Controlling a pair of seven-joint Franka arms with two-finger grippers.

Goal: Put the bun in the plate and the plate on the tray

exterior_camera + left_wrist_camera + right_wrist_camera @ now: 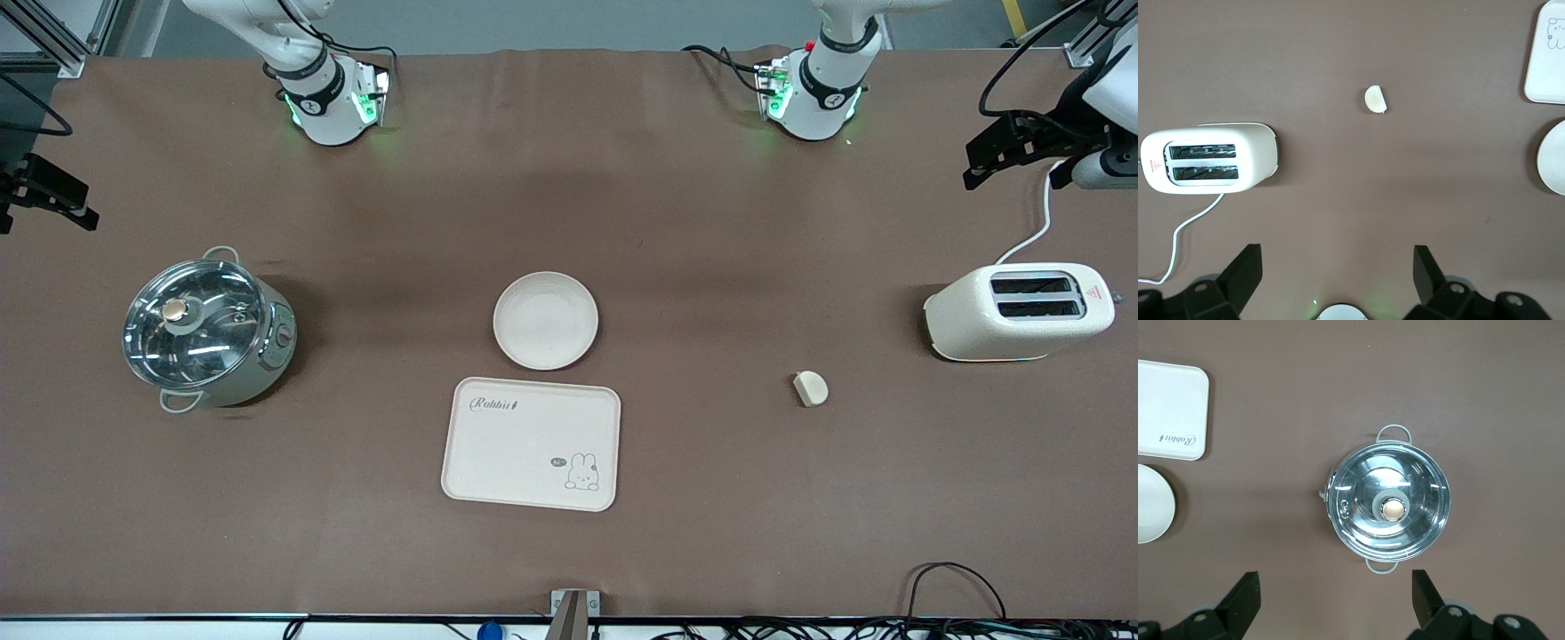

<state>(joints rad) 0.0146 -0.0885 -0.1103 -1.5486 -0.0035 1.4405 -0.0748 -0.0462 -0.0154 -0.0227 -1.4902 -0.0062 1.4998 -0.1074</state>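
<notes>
The right gripper [1335, 590] hangs high over the right arm's end of the brown table [711, 498], its two black fingers [1245, 593] spread wide with nothing between them. This arm waits. Under it stands a pale grey-green cooking pot with a glass lid, a round knob and pale loop handles [209, 331], well apart from the other things.

At the middle of the table rests the round, shallow, cream-white plate [545, 320], bare inside. Just beside it, nearer to the front camera and not touching it, lies the cream rectangular tray with rounded corners, "Rabbit" script and a small bunny drawing [531, 443]; it carries nothing.

Toward the left arm's end from the tray, the small cream-white bun [810, 388] sits on the bare table, well apart from plate and tray, its flat end turned toward them. It lies between the tray and a cream-white two-slot toaster with a white cord [1018, 311], and is nearer to the front camera than the toaster.

The left gripper [1336, 267] hangs high over the left arm's end of the table, its fingers [1426, 270] likewise spread wide and holding nothing; this arm waits too.
</notes>
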